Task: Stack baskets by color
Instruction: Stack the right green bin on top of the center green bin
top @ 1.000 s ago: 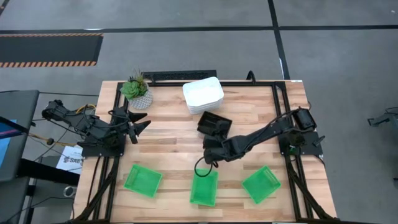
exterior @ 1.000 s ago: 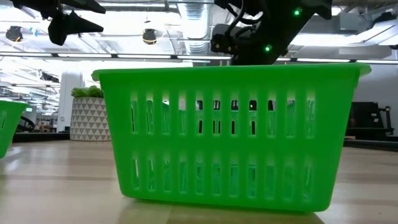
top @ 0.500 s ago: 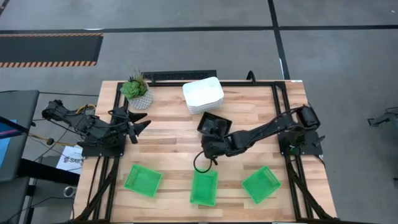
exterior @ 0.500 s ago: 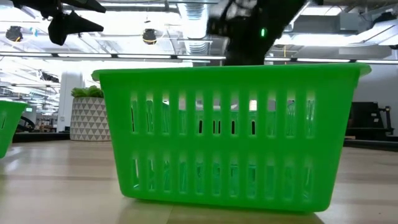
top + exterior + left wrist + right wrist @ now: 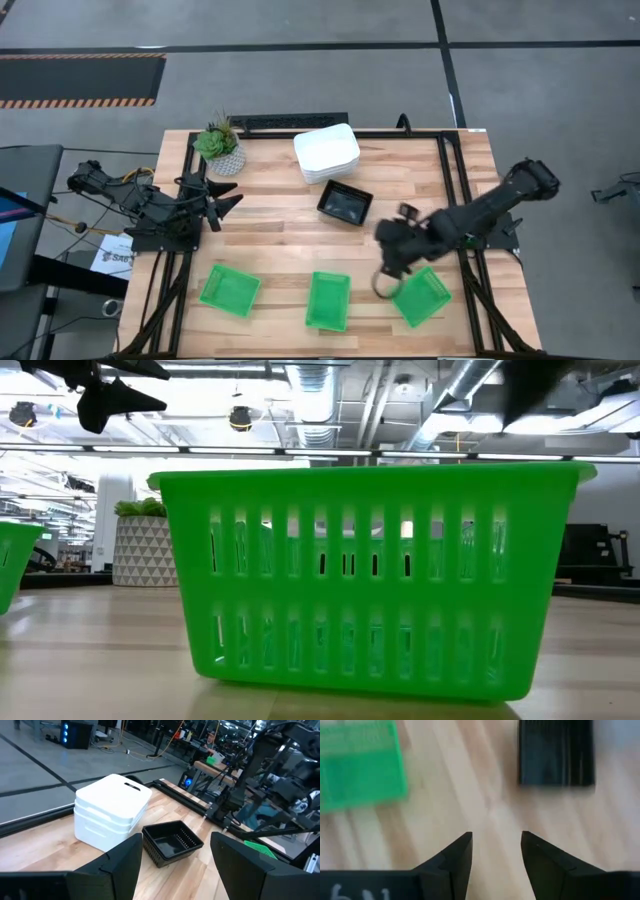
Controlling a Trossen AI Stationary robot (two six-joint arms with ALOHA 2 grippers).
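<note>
From above, the right gripper point(image 5: 392, 262) has swung away from the black stack point(image 5: 345, 203) toward the table's right front, and now hangs between the middle green basket point(image 5: 328, 301) and the right green basket point(image 5: 420, 296). A second ago it was over the black baskets, one of them sitting askew; now they sit squared in one pile, just in front of the white stack point(image 5: 327, 153). The third green basket point(image 5: 229, 291) lies at the left front, and the left gripper point(image 5: 222, 200) waits at the left edge near the potted plant point(image 5: 220, 146).

At table level, the middle green basket point(image 5: 370, 580) fills the view — the dark arm that loomed behind it has moved to the upper right, a blur now.

The left wrist view shows the white stack point(image 5: 113, 810) with the black stack point(image 5: 171, 842) just beside it, its fingers spread and empty.

The right wrist view shows its fingers point(image 5: 457, 857) parted, holding nothing, over bare wood — a green basket point(image 5: 360, 765) and the black stack point(image 5: 556, 752) are both apart from them.
</note>
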